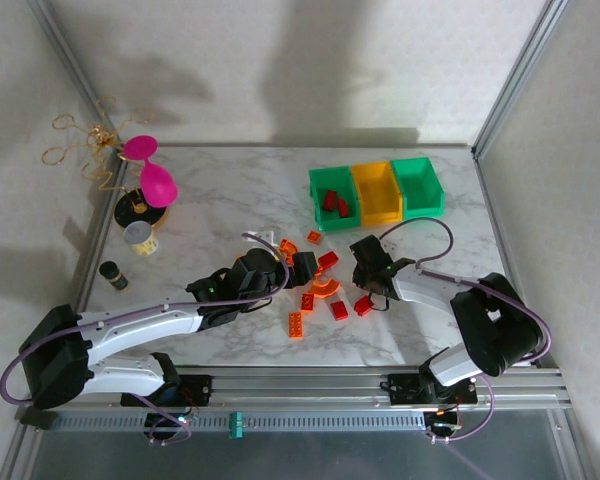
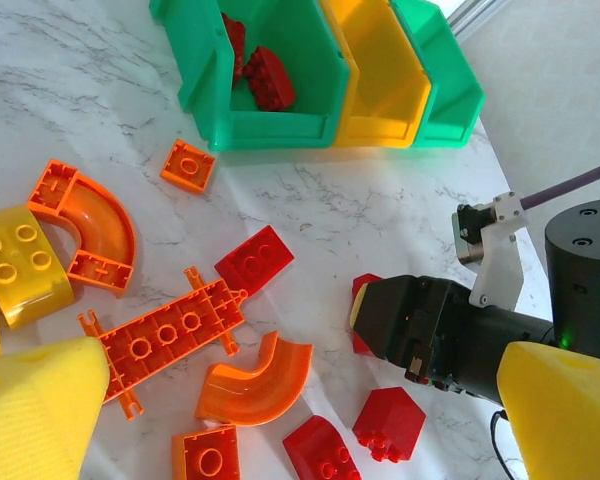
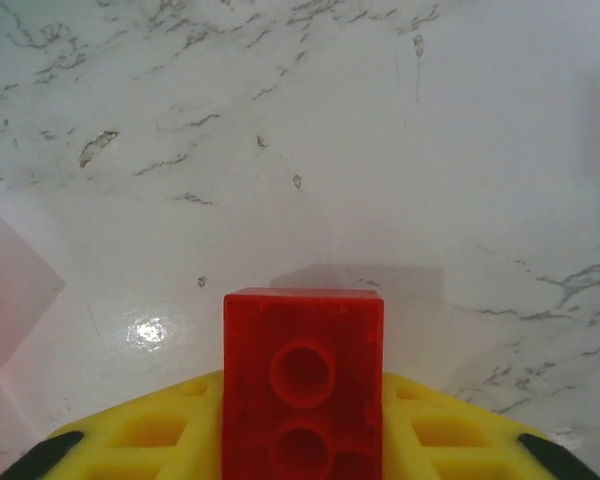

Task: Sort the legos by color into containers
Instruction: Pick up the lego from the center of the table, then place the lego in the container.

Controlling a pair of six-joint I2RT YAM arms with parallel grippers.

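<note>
Well, the right gripper (image 3: 303, 450) is clamped on a small red studded plastic brick (image 3: 303, 370), its yellow pads (image 3: 160, 435) pressed to the brick's two sides. The brick sits on the near side of the row of three joined plastic bins, green, yellow, green (image 1: 325, 190), low over the white marble tabletop (image 3: 300, 120), though I cannot tell whether it is touching. Much of the brick juts out ahead of the pads, so the hold looks shallow; a quick lift could let it pivot or slip free.

The left green bin of the row (image 2: 270, 130) already holds red bricks, and the yellow bin is joined right beside it; a release slightly off could drop red into yellow, or the brick could clip a bin wall.

The left gripper (image 2: 300, 400) hangs with its yellow fingers (image 2: 30, 420) spread wide, holding nothing, over the loose red, orange and yellow bricks (image 2: 170, 335) in front of the row. It is close to the right gripper, so a careless swing toward the row could knock the two arms together.
</note>
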